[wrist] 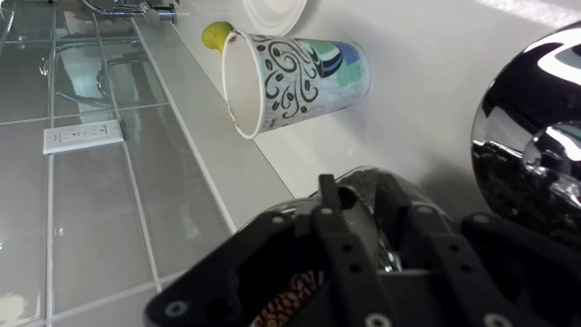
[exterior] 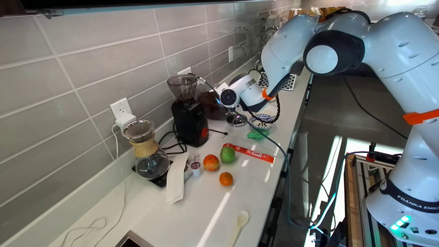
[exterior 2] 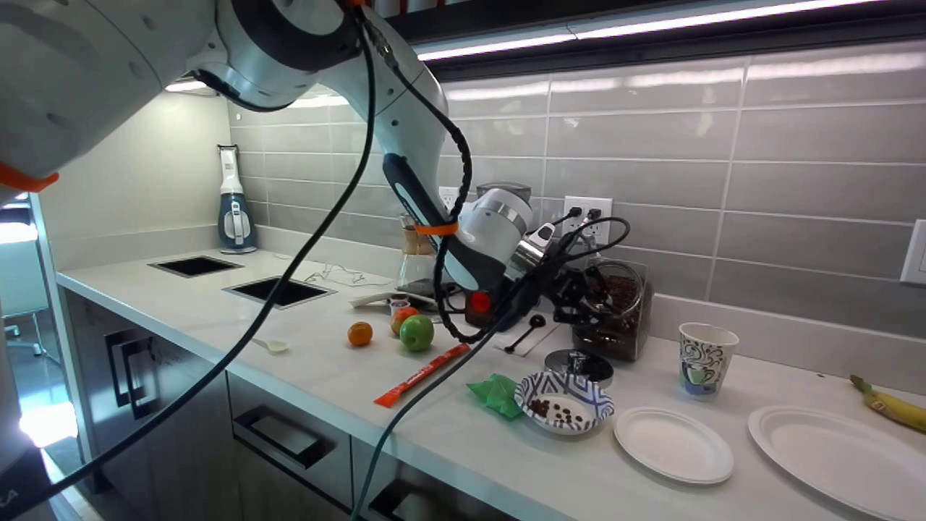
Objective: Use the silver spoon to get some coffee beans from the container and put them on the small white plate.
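The container is a clear glass jar of dark coffee beans (exterior 2: 626,329) against the wall. My gripper (exterior 2: 587,295) is at the jar's open mouth. In the wrist view, a gap shows between the fingertips (wrist: 356,186), with the jar's glass behind them and beans (wrist: 290,297) at the lower left. I cannot make out the silver spoon; a shiny sliver (wrist: 391,260) between the fingers may be spoon or glass. The small white plate (exterior 2: 673,445) lies right of a blue-patterned bowl (exterior 2: 568,427) holding some beans. The jar also shows partly in an exterior view (exterior: 212,106).
A shiny lid (exterior 2: 582,365) sits before the jar. A paper cup (exterior 2: 707,358), a large white plate (exterior 2: 843,449) and a banana (exterior 2: 897,407) are to the right. A black grinder (exterior: 190,121), a black scoop (exterior 2: 526,334), fruit and a red packet (exterior: 250,152) are nearby.
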Robot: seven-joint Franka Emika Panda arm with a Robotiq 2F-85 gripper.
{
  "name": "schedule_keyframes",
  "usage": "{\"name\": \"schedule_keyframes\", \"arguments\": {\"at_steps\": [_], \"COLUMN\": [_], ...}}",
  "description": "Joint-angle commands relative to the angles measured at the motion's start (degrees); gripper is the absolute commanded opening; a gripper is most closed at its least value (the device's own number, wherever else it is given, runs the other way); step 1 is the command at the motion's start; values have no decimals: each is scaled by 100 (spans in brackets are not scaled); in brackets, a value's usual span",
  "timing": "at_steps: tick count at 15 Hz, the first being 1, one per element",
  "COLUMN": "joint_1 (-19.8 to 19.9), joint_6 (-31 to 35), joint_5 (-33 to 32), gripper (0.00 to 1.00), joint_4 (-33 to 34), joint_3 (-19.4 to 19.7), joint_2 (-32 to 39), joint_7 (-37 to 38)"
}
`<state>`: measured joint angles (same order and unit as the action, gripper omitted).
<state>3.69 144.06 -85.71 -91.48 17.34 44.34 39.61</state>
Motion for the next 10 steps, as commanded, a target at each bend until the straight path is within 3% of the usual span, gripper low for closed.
{"name": "schedule_keyframes", "arguments": {"at_steps": [1,10], "joint_1": [219,464], "joint_6": [-116,-70], "joint_5": [-229,-39], "gripper": [0,1], "joint_4": [-14,-107], "joint_3": [-275,-508], "joint_2": [-57,-290], "joint_7": [145,-35]}}
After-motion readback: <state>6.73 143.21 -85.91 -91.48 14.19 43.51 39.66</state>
